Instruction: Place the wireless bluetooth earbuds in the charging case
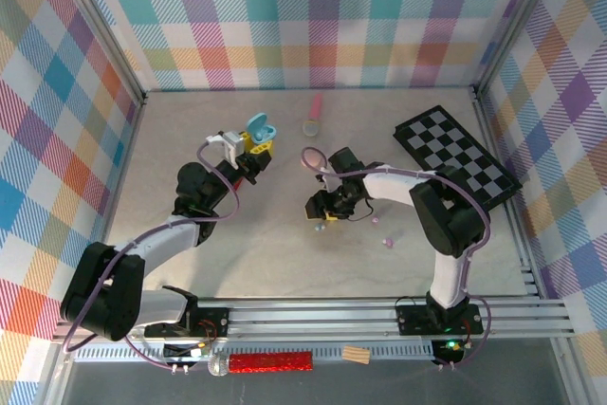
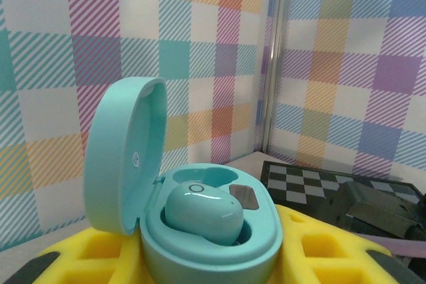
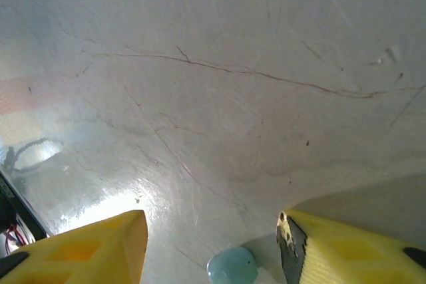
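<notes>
While our left gripper [image 1: 254,147] clamps the open mint charging case [image 2: 212,251], with a seated earbud [image 2: 203,212] inside, our right gripper [image 3: 212,247] hangs partly open and empty over a loose mint earbud [image 3: 231,266] on the counter [image 3: 213,98]; a pink case [image 1: 312,156] and checkerboard [image 1: 457,154] lie close by.

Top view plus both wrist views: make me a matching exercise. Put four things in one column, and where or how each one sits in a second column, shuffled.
Things:
1. mint case
2. mint earbud
3. pale blue earbud
4. checkerboard

Places or states:
A. on the table, between the open fingers of the right gripper
B. flat at the table's right side
C. lid up, gripped by the left gripper
D. seated in a socket of the case

Pairs: 1-C, 2-D, 3-A, 4-B
</notes>
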